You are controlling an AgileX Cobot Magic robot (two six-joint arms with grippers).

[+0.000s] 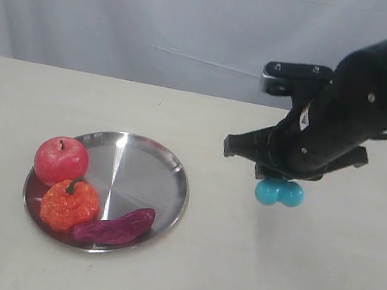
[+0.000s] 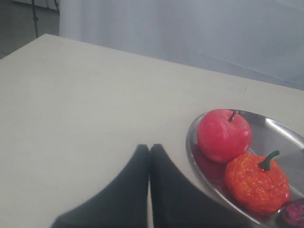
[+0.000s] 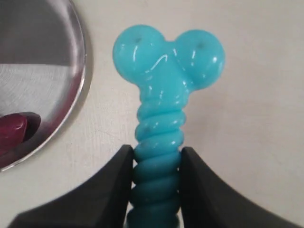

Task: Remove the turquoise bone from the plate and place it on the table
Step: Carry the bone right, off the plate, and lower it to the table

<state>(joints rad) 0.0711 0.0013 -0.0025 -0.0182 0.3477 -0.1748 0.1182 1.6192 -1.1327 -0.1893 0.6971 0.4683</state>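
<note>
my right fingers [image 3: 110,190] are clamping the turquoise bone [image 1: 279,193] by its shaft, right of centre, off the plate [image 1: 184,187] | aiming to lower straight until its knobs meet the surface [image 1: 319,280] before opening | left fingers [image 2: 135,190] pressed together

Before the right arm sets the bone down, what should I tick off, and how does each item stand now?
1. Grip: right gripper shut on the shaft of the turquoise bone: ok.
2. Bone outside the rim of the plate: ok.
3. Bare table below the bone: ok.
4. Bone's height above the table: still well clear, not yet lowered.
5. The left gripper is shut, at the plate's apple side, away from the bone: ok.
</note>
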